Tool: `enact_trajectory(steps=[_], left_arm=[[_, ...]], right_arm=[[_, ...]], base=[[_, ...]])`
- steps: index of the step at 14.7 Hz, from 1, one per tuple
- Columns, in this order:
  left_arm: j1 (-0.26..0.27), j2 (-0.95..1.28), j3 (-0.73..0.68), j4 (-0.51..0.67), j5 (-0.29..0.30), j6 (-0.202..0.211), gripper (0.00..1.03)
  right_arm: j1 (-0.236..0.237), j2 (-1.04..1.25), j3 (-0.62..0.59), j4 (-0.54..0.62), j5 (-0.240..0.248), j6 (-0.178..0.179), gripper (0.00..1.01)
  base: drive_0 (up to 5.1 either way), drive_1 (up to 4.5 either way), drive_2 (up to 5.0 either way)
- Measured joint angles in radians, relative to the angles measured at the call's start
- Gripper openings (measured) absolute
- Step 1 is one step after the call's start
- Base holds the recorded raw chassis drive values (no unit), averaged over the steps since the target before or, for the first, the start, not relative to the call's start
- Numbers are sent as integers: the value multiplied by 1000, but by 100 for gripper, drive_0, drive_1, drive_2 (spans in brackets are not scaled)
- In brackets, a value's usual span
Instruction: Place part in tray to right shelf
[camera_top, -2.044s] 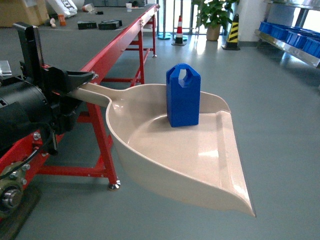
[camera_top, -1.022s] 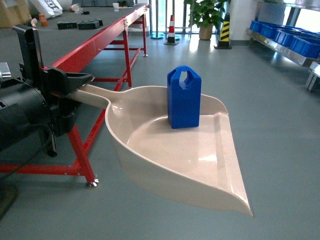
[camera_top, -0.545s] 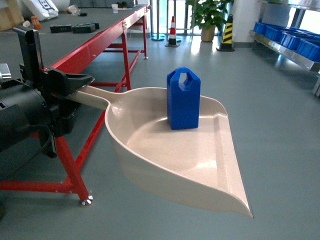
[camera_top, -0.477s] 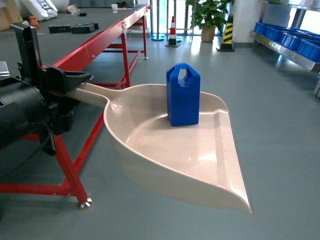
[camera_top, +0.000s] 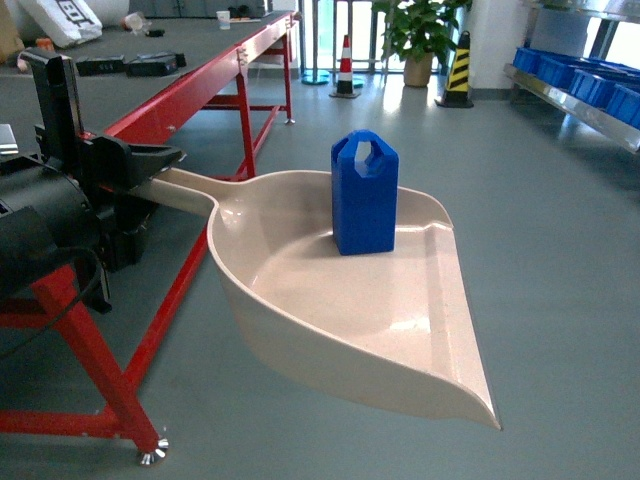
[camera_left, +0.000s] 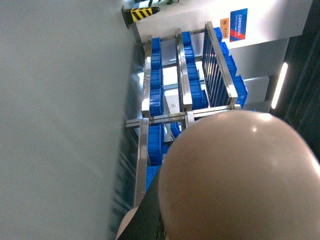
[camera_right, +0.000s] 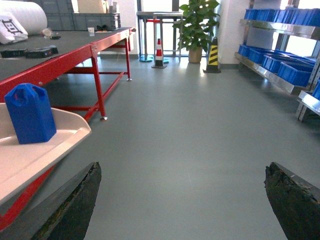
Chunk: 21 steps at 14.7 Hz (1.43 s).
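Black fingers (camera_top: 150, 160) of the left gripper (camera_top: 140, 175) are clamped around the long handle of the beige tray (camera_top: 300, 300), holding it out level above the grey floor (camera_top: 560, 250). On the right arm, the two dark fingers (camera_right: 75, 210) stand spread wide apart at the lower corners of the right wrist view, with nothing between them, so the right gripper (camera_right: 185, 200) is open and empty.

Inside the tray, the blue part (camera_top: 364, 195) stands upright near the back wall, toward the far side of the pan, with its handle hole at the top. The flat front lip of the tray points toward the lower right of the head view. From the right wrist, the same part (camera_right: 30, 112) shows at the left edge, sitting on the tray (camera_right: 35, 155).

A long red-framed table (camera_top: 190, 90) runs along the left side of the room, with dark objects lying on its top. At the far end stand a potted plant (camera_top: 418, 35), an orange-and-white cone (camera_top: 345, 65) and a yellow-and-black striped post (camera_top: 459, 70). Along the right wall runs the steel shelf (camera_top: 580, 95), loaded with blue crates (camera_top: 575, 75). In the left wrist view the rounded back of the tray (camera_left: 235, 180) fills the lower right, and the shelf with its crates lies beyond it.
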Motion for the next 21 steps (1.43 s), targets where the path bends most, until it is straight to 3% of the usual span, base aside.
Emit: enact_trajectory(steps=[21], left_arm=[[0,0,0,4,3,0,15]], right_arm=[[0,0,0,10,0,0,98]], base=[[2,417,-413]])
